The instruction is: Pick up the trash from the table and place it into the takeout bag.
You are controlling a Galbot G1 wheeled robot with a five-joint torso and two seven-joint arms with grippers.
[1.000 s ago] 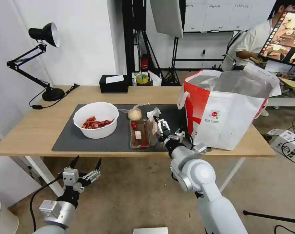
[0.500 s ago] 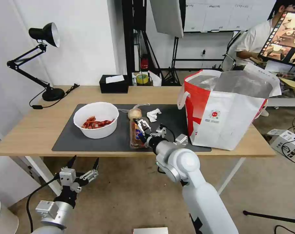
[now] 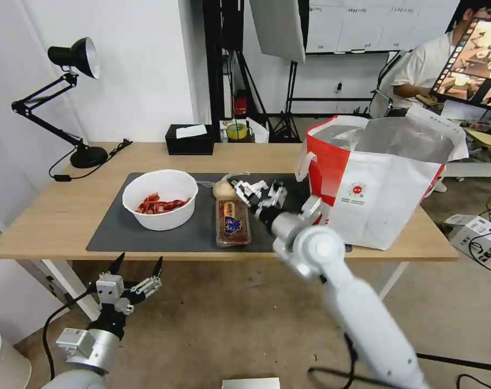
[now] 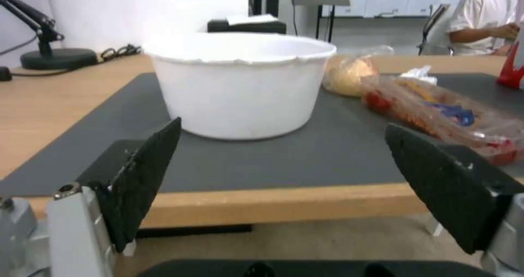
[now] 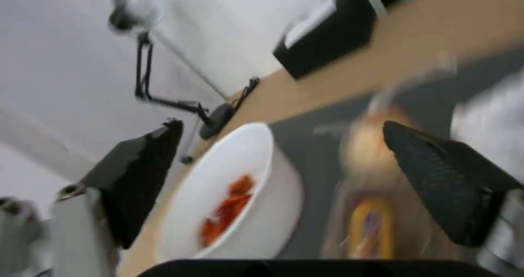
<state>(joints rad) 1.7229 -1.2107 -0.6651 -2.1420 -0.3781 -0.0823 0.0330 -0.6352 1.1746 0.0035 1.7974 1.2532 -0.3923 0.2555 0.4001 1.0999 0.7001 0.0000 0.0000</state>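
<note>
Left gripper [image 3: 135,269]: the nearest thing, parked low in front of the table's near edge and well short of the mat. Its claw is spread wide and holds nothing. From its wrist view, the bowl stands straight ahead between the two black fingers [image 4: 145,179].

Table [image 3: 56,216]: light wood, with the dark grey mat [image 3: 199,229] on it. All the trash lies on the mat.

Clear tray [image 3: 232,220]: near the front edge of the mat and now closed flat, whereas one second ago its lid stood open. I judge that the right arm has pushed it shut.

White bowl [image 3: 160,199]: left of the tray, upright, with red scraps inside.

Right gripper [image 3: 260,192]: above the mat just behind the tray, having moved from the tray's right side toward the far end. Its claw is wide and empty, and it hangs about over the tissue.

Beige wrapped ball [image 3: 224,189]: touching the far end of the tray.

Crumpled tissue [image 3: 254,187]: just right of the ball, partly hidden by the right gripper.

Takeout bag [image 3: 385,183]: right of the tray, at the mat's right end, standing open.

Meaning for task: no trash is in the gripper yet. With the tray closed, it seems easier to carry.
</note>
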